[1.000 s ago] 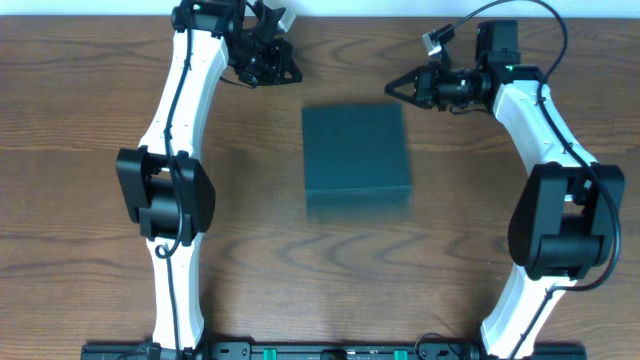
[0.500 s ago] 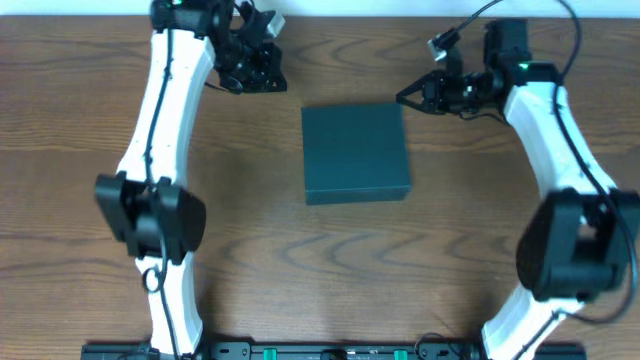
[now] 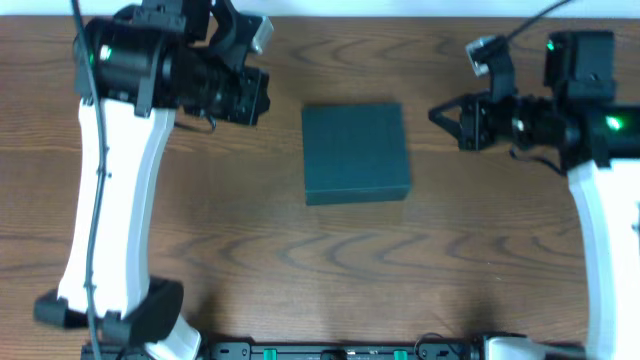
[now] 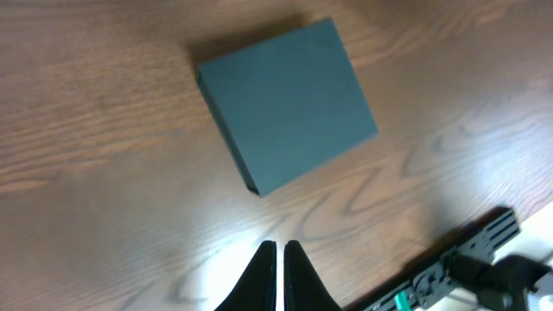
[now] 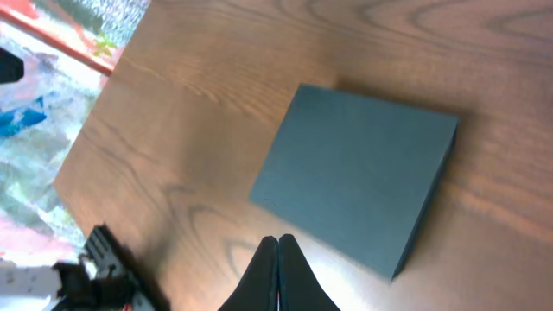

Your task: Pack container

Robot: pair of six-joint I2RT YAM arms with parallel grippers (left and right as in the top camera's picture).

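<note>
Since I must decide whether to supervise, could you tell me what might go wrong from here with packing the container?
1. The container lies closed, lid flat; the left gripper and right gripper both have jaws shut, so a missed catch at the lid's edge seems likely.
2. Nothing pins the container on the smooth wooden table; a one-sided push may slide or turn it.
</note>
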